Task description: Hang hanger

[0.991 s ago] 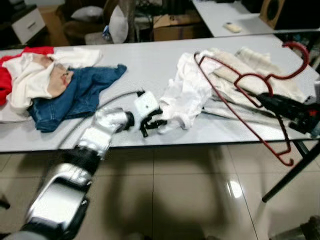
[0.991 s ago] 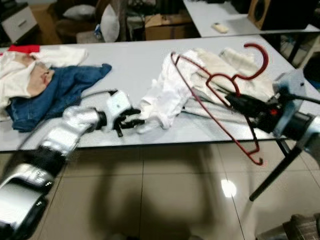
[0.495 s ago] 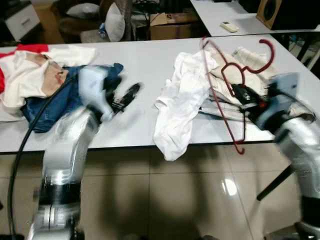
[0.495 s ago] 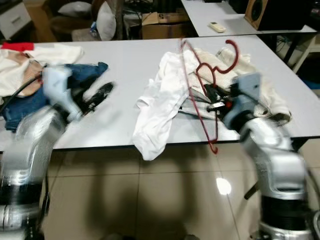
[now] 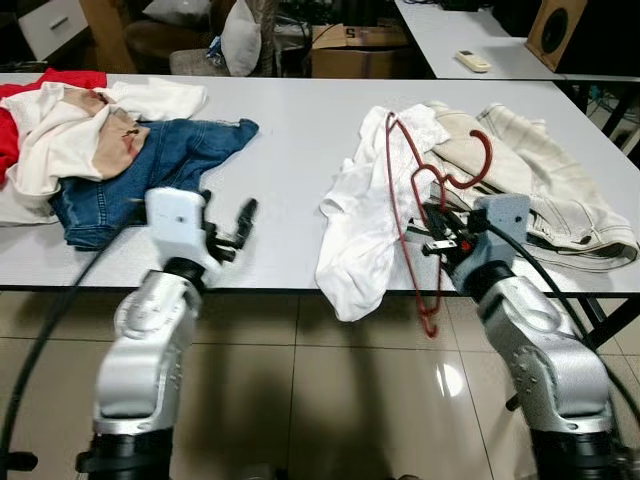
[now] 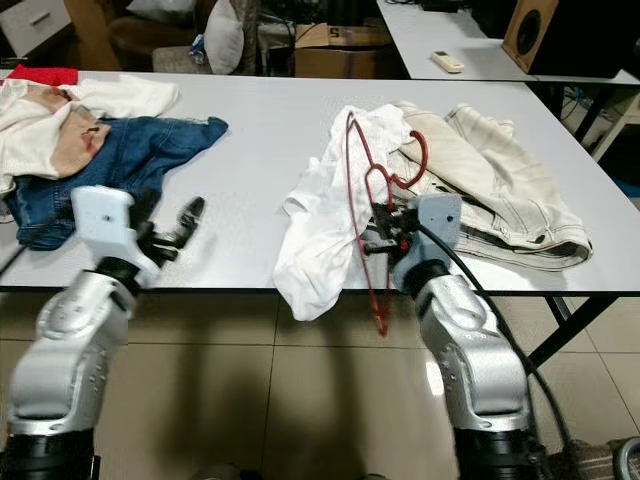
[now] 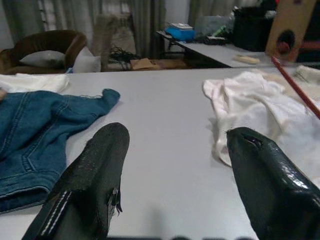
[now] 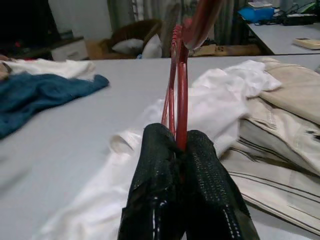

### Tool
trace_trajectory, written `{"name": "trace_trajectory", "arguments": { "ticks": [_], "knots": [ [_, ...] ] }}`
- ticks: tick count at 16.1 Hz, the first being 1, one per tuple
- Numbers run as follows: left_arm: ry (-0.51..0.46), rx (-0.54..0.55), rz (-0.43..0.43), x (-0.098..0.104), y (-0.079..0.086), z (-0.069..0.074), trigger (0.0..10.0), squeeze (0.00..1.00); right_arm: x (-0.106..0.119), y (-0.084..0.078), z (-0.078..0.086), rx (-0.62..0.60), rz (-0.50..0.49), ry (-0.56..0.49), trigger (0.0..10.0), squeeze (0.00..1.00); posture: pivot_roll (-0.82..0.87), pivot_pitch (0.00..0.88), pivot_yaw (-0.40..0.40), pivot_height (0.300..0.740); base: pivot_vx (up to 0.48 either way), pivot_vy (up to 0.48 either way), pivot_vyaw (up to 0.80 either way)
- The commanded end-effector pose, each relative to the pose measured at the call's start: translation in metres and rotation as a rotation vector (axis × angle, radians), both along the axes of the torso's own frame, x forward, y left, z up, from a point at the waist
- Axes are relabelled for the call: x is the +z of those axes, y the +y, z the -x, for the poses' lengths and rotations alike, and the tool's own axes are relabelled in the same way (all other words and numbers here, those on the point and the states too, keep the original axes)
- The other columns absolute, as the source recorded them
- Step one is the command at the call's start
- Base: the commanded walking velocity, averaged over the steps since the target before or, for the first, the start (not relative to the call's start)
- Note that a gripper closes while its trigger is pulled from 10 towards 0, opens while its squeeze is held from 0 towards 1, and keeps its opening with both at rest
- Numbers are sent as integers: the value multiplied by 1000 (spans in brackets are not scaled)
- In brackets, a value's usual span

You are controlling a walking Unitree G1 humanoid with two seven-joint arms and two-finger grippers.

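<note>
The right gripper [image 5: 436, 243] pinches the red hanger [image 5: 408, 200] beside the white garment [image 5: 365, 215] on the tabletop [image 5: 290, 130], while the left gripper [image 5: 240, 225] hovers spread.

Table [image 5: 300, 130]: jeans [image 5: 150, 170] toward its left edge; shirt [image 5: 370, 220] draped over its front edge; trousers [image 5: 540, 180] toward its right edge.
</note>
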State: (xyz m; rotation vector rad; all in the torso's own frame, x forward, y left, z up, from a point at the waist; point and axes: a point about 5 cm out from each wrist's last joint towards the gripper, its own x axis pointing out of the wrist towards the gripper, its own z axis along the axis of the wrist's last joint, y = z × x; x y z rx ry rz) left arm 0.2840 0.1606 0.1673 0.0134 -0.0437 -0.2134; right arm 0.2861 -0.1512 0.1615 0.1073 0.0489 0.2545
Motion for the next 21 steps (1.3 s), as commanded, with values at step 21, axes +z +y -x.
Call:
{"name": "trace_trajectory", "arguments": {
  "ticks": [21],
  "knots": [
    [39,4,-68,-6,-5,-4,10000,0,-13,8,-4,-63,-76,61,10000,0,-53,0,27,740,0,340,-114]
  ]
}}
